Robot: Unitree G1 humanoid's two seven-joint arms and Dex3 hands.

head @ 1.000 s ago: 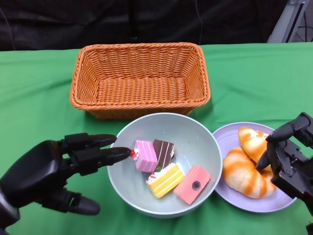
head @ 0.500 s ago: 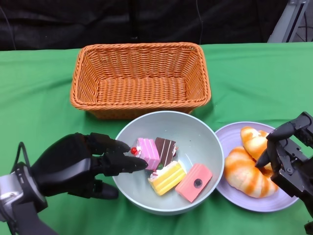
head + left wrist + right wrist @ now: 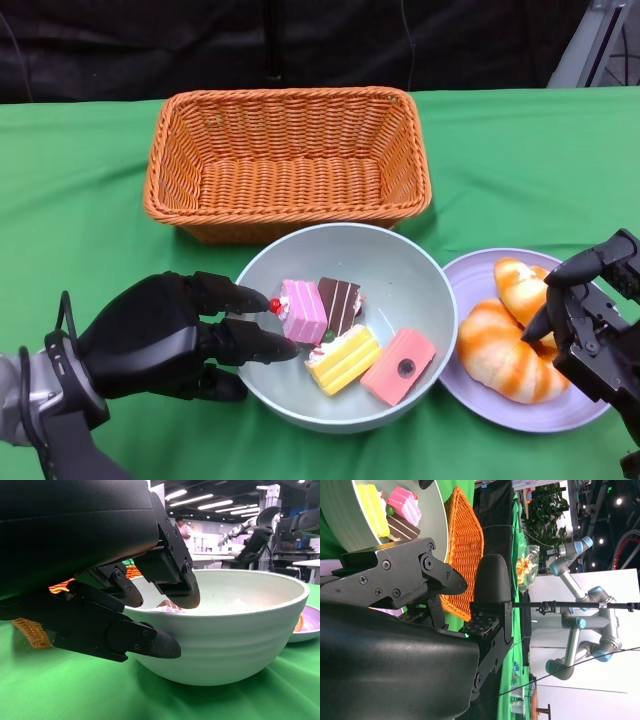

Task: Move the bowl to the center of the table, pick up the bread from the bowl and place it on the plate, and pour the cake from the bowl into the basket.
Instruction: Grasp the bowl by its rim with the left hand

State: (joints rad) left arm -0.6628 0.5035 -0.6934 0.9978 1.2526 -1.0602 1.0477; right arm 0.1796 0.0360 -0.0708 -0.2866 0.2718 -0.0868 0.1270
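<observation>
- Bowl, pale green and round [image 3: 400, 290], sits on the green-covered bench [image 3: 80, 200]; every place below is given from this bowl.
- Cake pieces lie inside it: a pink slice with a red cherry [image 3: 299, 310], a dark chocolate slice [image 3: 338, 303], a yellow layered slice [image 3: 343, 359] and a salmon-pink block with a dark dot [image 3: 398, 365].
- The left black hand [image 3: 170, 335] is at the bowl's left rim. In the left wrist view its upper fingers [image 3: 170, 575] reach over the rim into the bowl while a lower finger lies against the outer wall, so the rim sits between them. Whether the grip is tight I cannot tell.
- An orange woven wicker basket [image 3: 287, 160], rectangular, stands just behind the bowl, its front wall close to the bowl's far rim.
- A lilac round plate [image 3: 470, 280] lies just right of the bowl, the two rims nearly touching.
- Two golden croissant-shaped breads [image 3: 505, 340] rest on that plate, one behind the other.
- The right black hand [image 3: 590, 320] hovers over the plate's far side from the bowl, fingers parted and slightly curled, holding nothing; its fingertips are close to the breads.
</observation>
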